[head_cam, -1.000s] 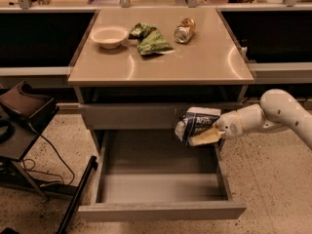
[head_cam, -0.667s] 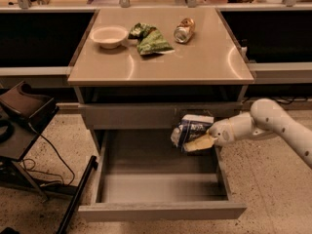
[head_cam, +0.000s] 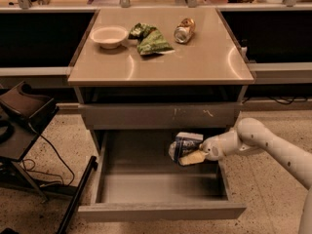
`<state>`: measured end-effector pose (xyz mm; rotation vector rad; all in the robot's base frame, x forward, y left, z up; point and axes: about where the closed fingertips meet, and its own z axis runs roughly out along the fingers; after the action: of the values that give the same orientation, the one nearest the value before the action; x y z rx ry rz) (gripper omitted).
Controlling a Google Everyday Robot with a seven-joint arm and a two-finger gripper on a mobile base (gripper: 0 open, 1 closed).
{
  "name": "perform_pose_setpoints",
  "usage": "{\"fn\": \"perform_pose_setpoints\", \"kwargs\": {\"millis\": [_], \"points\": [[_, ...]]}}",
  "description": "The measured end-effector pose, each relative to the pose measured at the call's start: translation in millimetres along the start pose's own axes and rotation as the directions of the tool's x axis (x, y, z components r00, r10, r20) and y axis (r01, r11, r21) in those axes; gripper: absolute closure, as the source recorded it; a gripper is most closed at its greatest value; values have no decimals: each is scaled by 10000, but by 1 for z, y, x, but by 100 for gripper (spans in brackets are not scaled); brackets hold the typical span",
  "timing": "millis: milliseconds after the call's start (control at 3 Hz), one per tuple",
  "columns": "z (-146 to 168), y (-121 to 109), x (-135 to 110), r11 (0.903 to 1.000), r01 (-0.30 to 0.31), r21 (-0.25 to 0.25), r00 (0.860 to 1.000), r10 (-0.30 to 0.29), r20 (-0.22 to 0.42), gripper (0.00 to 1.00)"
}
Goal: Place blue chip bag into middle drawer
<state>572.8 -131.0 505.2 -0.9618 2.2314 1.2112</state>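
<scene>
Pale two-finger gripper (head_cam: 195,157), on the white arm (head_cam: 273,147) reaching in from the right, is clamped on the crumpled dark blue chip bag (head_cam: 183,144). The bag hangs over the right part of the open, wide grey metal middle drawer (head_cam: 146,189), apparently clear of its floor. Step in hand: carrying the bag in. Next move, as judged: lower it toward the drawer floor, then release. The bag's white lettering cannot be read, nor can the label on the gold can (head_cam: 184,30) on the tan tabletop (head_cam: 195,62).
</scene>
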Motion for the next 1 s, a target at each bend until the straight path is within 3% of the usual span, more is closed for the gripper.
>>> {"fn": "perform_pose_setpoints", "kwargs": {"millis": [333, 667, 1000], "points": [[-4, 1, 21, 9915, 61, 1299, 9991, -7, -419, 100], [2, 13, 41, 9773, 280, 2102, 9936, -42, -1128, 100], [9, 19, 52, 9744, 311, 2226, 9908, -7, -1352, 100]]}}
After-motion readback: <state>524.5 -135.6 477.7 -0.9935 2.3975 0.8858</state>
